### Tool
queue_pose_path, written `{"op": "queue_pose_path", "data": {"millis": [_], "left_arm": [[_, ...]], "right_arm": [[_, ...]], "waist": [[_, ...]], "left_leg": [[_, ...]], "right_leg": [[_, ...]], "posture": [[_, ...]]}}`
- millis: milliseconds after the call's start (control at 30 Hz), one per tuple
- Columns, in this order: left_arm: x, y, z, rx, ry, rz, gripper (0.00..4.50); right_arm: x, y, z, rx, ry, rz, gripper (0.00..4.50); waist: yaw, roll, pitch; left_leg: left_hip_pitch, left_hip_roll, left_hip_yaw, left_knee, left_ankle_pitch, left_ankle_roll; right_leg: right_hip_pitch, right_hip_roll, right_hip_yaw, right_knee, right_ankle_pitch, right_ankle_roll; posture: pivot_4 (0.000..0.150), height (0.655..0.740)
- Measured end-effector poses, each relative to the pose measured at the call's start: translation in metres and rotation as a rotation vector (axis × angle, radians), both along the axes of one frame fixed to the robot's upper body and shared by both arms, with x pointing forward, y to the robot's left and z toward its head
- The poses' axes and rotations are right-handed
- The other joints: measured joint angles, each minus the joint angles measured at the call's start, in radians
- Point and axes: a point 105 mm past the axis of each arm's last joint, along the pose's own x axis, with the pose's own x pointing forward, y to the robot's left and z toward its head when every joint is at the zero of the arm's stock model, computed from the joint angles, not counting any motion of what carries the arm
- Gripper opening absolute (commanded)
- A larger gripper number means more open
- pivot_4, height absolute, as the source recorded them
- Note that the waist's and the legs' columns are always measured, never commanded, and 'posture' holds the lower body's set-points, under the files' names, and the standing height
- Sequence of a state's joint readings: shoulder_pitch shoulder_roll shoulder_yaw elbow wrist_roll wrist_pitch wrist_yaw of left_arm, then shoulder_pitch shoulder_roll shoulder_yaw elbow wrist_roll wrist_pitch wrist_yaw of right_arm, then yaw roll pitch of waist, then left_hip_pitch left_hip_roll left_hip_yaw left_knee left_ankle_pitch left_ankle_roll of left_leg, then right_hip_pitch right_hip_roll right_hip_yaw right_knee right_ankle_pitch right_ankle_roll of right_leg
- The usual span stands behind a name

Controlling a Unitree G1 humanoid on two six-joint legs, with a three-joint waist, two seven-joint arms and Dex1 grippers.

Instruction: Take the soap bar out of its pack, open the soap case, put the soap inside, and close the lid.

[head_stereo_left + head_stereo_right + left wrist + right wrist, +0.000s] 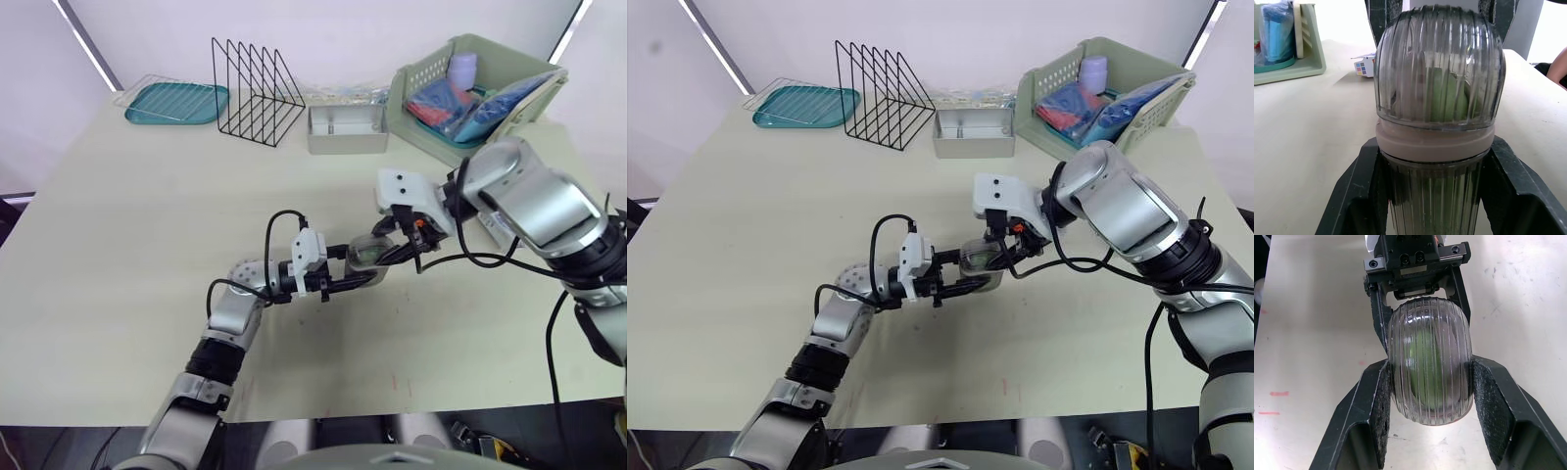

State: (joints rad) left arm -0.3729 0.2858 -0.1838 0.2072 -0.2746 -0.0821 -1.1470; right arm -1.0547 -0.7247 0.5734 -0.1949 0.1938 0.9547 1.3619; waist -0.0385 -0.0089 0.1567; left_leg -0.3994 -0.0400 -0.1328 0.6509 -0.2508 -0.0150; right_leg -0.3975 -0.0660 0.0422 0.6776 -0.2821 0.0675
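Observation:
The soap case is a clear ribbed capsule with a beige band around its middle, held just above the table centre. The green soap bar lies inside it, and the lid half sits down on the band. My left gripper comes in from the left and is shut on the lower half, its fingers pressed to both sides. From the right, my right gripper is shut on the lid half, its pads against the ribbed walls. The left gripper's fingers show beyond the case.
Along the back edge stand a teal tray, a black wire rack, a grey metal box and a green basket of coloured packs. A small printed box lies on the table. A person's arm is at the table's side.

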Motion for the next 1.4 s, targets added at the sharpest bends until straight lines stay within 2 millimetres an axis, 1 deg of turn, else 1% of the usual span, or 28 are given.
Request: {"op": "queue_pose_path", "data": {"millis": [500, 700, 1167, 1400], "left_arm": [[-0.0007, 0.0020, -0.0011, -0.001, -0.012, 0.012, 1.90], [-0.0022, 0.0022, -0.0010, 0.010, -0.029, 0.008, 1.90], [-0.0066, 0.0002, -0.0015, 0.027, -0.042, -0.010, 1.90], [-0.0067, 0.0009, -0.0014, 0.032, -0.044, -0.011, 1.90]], "right_arm": [[0.0005, 0.0024, -0.0002, 0.005, -0.011, 0.025, 1.84], [-0.0017, 0.0023, 0.0028, 0.014, 0.031, 0.018, 1.84], [-0.0016, 0.0004, 0.0033, 0.012, 0.036, 0.011, 1.84], [-0.0056, -0.0038, 0.0026, 0.002, 0.049, 0.009, 1.84]], "waist": [[-0.003, 0.000, 0.000], [-0.002, 0.000, 0.000], [0.000, 0.000, 0.000], [0.000, 0.000, 0.000]], "left_leg": [[0.001, 0.000, 0.000, 0.000, 0.000, 0.000], [0.001, 0.000, 0.000, 0.000, 0.000, 0.000], [0.001, 0.000, 0.000, 0.000, 0.000, 0.000], [0.001, 0.000, 0.000, 0.000, 0.000, 0.000]], "right_leg": [[0.000, 0.001, 0.000, 0.000, 0.000, 0.000], [0.000, 0.001, 0.000, 0.000, 0.000, 0.000], [0.000, 0.000, 0.000, 0.000, 0.000, 0.000], [0.000, 0.000, 0.000, 0.000, 0.000, 0.000]], "posture": [[0.150, 0.7400], [0.150, 0.7400], [0.150, 0.7400], [0.150, 0.7400]]}}
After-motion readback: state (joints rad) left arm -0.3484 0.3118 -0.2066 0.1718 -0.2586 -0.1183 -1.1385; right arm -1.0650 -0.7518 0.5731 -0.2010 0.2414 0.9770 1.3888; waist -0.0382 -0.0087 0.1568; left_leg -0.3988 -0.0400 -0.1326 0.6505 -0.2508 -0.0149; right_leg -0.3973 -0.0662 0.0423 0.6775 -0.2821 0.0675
